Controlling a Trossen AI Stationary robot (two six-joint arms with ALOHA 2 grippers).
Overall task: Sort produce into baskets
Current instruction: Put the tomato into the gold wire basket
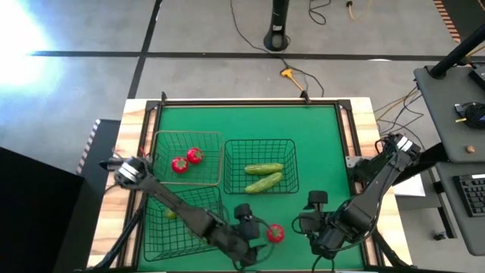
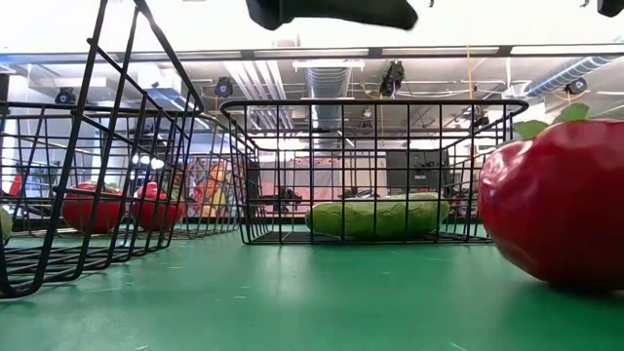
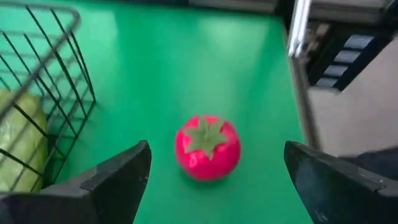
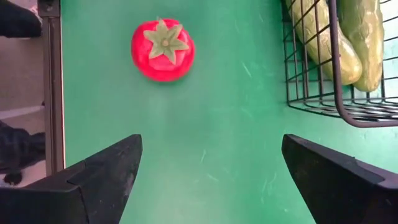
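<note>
A red tomato point(image 1: 275, 233) rests on the green mat near the table's near edge; it also shows in the left wrist view point(image 3: 207, 147), the right wrist view point(image 4: 163, 48) and the low view point(image 2: 561, 200). My left gripper point(image 1: 248, 220) is open just left of it, its fingers above the table without touching. My right gripper point(image 1: 312, 216) is open and empty to the tomato's right. Two tomatoes point(image 1: 186, 160) lie in the far left basket point(image 1: 186, 135), two cucumbers point(image 1: 264, 175) in the middle basket point(image 1: 261, 142), and a yellow-green fruit point(image 1: 170, 214) in the near left basket point(image 1: 159, 235).
The wooden table frame point(image 1: 364, 121) borders the green mat. The near left basket stands close to my left arm. Bare mat lies at the far side and to the right of the middle basket. A side desk with a keyboard point(image 1: 471, 193) stands at the right.
</note>
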